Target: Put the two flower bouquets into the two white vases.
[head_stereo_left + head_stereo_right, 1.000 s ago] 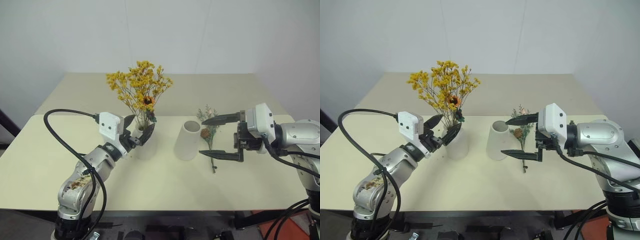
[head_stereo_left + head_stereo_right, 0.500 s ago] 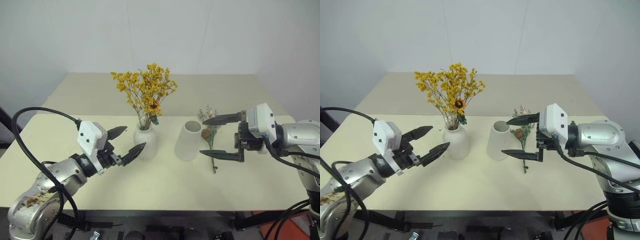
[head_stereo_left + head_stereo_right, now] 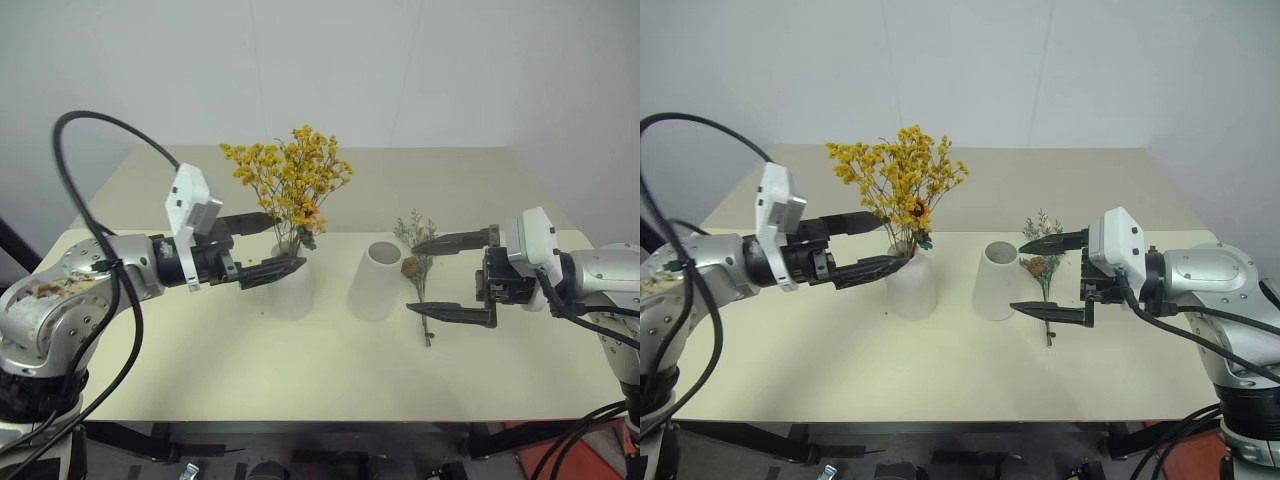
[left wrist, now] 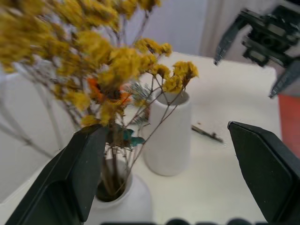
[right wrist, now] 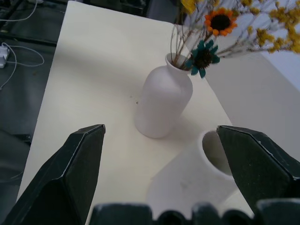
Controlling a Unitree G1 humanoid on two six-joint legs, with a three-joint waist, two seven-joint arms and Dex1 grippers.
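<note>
Item 1: bushy bunch of tiny yellow-orange dried flowers on thin stems (image 3: pixel 290 185), w/ one orange daisy-like bloom and one teal bloom low in the bunch. Stems stand in item 2, heads fanning up and out above the neck.

Item 2: squat, rounded, bottle-shaped matte white ceramic vase w/ narrow neck (image 3: pixel 291 290). Upright on the pale cream counter (image 3: pixel 300 370), left of centre.

Item 3: taller tapered matte white ceramic vase w/ wide mouth (image 3: pixel 377 281). Upright, just beside item 2 on its right, not touching it. Mouth open, nothing in it.

Item 4: small grey-green sprig bunch w/ brown pinecone and pinkish plume (image 3: pixel 417 268). Lies flat on counter just right of item 3, stem end toward the near edge.

Item 5: my left pincer (image 3: pixel 268 243). Two black fingers spread wide, holding nothing. Held roughly level above the counter, tips at the stems and neck of item 2; contact w/ stems: can't tell.

Item 6: my right pincer (image 3: pixel 440 277). Fingers wide apart, holding nothing. Points left toward item 3, hovering above item 4, one finger on the far side, one on the near side, sprig on the counter below them.
</note>
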